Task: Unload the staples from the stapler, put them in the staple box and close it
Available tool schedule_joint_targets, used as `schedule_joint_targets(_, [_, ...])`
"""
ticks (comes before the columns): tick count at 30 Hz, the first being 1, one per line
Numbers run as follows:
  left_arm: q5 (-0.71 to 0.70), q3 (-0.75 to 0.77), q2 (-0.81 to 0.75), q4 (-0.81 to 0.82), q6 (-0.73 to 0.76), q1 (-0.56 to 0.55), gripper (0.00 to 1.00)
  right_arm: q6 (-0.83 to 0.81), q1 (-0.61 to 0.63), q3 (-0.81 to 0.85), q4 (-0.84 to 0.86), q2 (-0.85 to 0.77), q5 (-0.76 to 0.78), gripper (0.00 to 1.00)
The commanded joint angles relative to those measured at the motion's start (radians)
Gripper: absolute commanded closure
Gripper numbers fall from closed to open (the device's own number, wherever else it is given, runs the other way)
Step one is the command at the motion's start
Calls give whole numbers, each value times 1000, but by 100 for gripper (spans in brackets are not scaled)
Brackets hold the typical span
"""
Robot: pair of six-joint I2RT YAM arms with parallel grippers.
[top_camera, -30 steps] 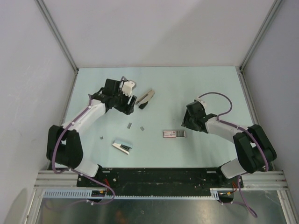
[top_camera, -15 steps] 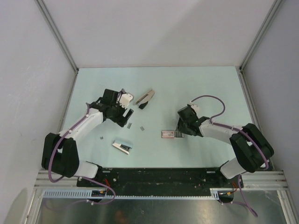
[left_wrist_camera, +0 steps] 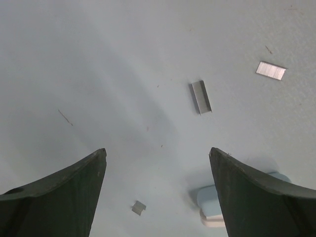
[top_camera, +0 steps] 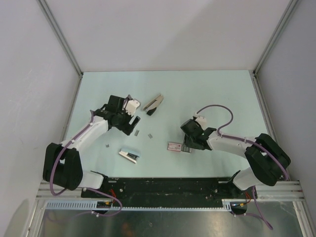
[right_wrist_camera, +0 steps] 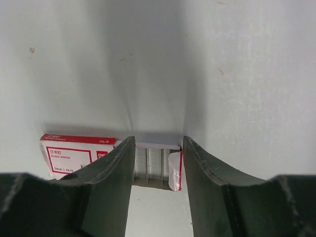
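Staple box: we see a pink-and-white staple box (right_wrist_camera: 74,154) lying flat on the worktop (top_camera: 222,94), right of centre and toward the near edge. Its tray (right_wrist_camera: 158,145) stands pulled out toward the right edge.
Tray contents: the staples (right_wrist_camera: 154,165), a grey bed in a few segments, fill what we can see of the tray. A whitish flap (right_wrist_camera: 174,170) lies over the end nearer the right edge.
Right gripper: the right gripper (right_wrist_camera: 158,139) sits over the tray with its fingers part-way apart, one at each end of the exposed stretch and close against it. We cannot tell whether they press it.
Left gripper: the left gripper (left_wrist_camera: 157,149) hangs above the worktop left of centre, fingers wide apart and nothing between them.
Stapler: the stapler (top_camera: 129,154), light blue and white, lies left of centre near the near edge, well apart from the box.
Loose strips: we count a channel-shaped strip (left_wrist_camera: 201,97), a flat strip (left_wrist_camera: 270,70) and a small scrap (left_wrist_camera: 138,208), all bare on the worktop between the left gripper and the stapler.
Other tool: a grey-and-black tool (top_camera: 153,103) lies aslant toward the far edge; we cannot tell its kind.
In the way: from above, the right gripper's body hides part of the tray. In the left wrist view one finger covers part of the stapler.
Staples' axis: they continue the box's line, roughly parallel to the near edge, and the seams between segments cross that line.
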Motion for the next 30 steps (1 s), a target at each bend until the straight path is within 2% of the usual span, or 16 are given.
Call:
schedule_joint_targets(1, [25,81,65,8,-12,5,11,-12,-46,9,-51,-65,43,52])
schedule_joint_targets(6, [77,111,141,8,-76,-12,17,-71,-114,28,-46,-161,57,52])
schedule_joint_targets(13, [47,114,207,8,-141,-97,21,-132,-135,28,5,-255,76,51])
schedule_joint_targets(17, [43,143,275,8,-166,-104,29,-151,-139,28,39,-277,67,52])
schedule_joint_targets(26, [41,176,374,10,-198,-105,35,-174,-147,28,74,-304,38,58])
schedule_joint_targets(30, [45,180,400,10,-198,-105,42,-178,-157,29,86,-297,23,62])
